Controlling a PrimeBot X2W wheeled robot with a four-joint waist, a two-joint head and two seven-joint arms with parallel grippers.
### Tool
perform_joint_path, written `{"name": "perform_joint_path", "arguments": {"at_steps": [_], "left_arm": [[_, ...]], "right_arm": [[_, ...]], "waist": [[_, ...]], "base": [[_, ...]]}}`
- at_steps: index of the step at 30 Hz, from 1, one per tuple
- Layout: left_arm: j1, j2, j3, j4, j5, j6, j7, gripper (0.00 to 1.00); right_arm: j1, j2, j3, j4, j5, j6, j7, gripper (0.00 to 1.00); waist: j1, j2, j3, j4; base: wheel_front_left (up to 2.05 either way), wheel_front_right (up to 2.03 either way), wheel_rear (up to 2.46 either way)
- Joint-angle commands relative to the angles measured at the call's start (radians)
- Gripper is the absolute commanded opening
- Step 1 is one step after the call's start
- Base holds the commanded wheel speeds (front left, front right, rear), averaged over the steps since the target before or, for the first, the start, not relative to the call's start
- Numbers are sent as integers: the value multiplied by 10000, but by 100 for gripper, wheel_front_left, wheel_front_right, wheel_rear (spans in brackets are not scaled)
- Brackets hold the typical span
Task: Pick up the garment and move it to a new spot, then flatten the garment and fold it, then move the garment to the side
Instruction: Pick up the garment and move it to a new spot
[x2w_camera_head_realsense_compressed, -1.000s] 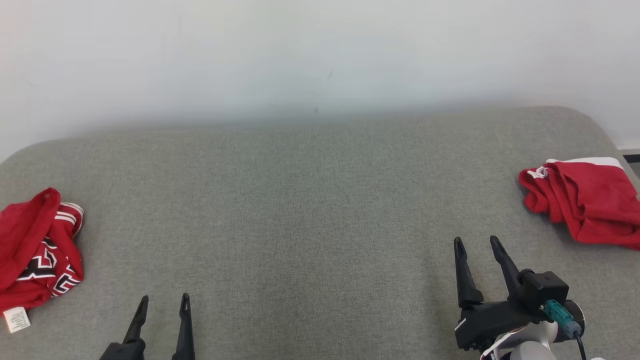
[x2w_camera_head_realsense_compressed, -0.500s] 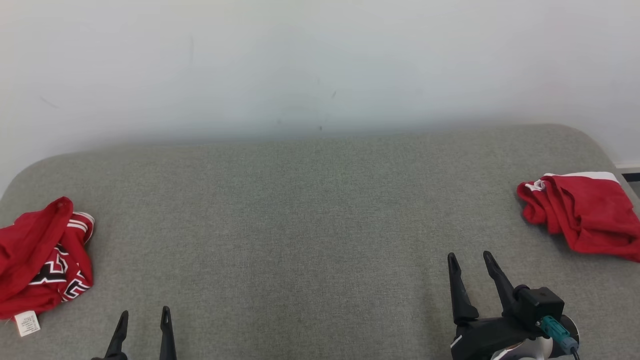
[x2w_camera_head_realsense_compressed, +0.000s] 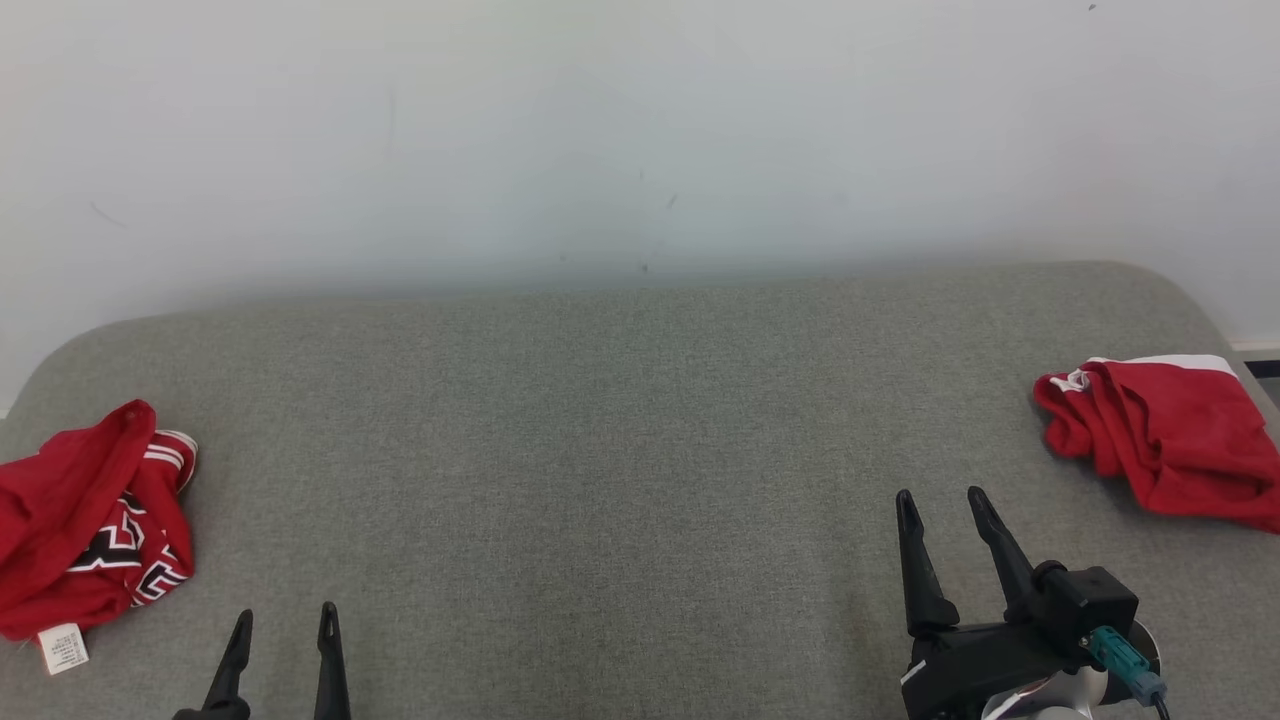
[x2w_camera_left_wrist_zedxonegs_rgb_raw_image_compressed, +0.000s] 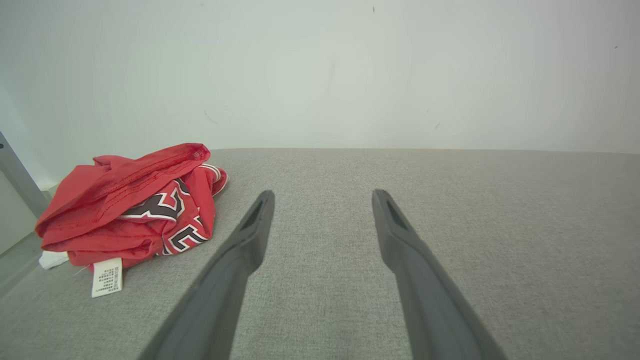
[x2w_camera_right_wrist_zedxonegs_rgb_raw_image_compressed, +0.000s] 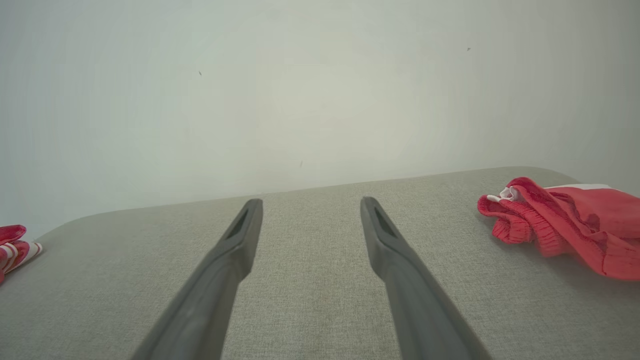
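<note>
Target garment (x2w_camera_head_realsense_compressed: 80, 530): red crumpled heap with printed panel, far left on grey bench (x2w_camera_head_realsense_compressed: 620, 420), up-left of left hand (x2w_camera_head_realsense_compressed: 283, 612), apart from it; left arm nearer, likely its pick. Left hand spread, empty. Right hand (x2w_camera_head_realsense_compressed: 939, 494) spread too, second red garment (x2w_camera_head_realsense_compressed: 1170, 440) off to its right

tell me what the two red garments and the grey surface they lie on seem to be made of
Crumpled red garment with black-and-white print: soft matte knit, likely jersey; stitched hem and a white care label show.
Red garment with white trim: thin matte fabric, possibly polyester; ribbed, gathered edge suggests an elastic waistband.
Grey padded surface: coarse woven upholstery cloth, matte, with visible weave grain.
</note>
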Motion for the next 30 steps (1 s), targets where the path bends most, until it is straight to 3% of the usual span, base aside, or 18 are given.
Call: {"name": "perform_joint_path", "arguments": {"at_steps": [1,22,30], "left_arm": [[5,-8,14,-45,15,23,-33,100],[-147,-8,-31,-584,84,52,-33,100],[-346,-10,-2,-945,230,74,-33,100]], "right_arm": [[93,28,12,-40,50,-27,-2,100],[24,27,-2,-459,78,-28,-2,100],[-33,28,48,-616,76,-28,-1,100]], "waist": [[0,0,1,3],[0,0,139,106],[0,0,347,763]], "base": [[0,0,0],[0,0,0],[0,0,0]]}}
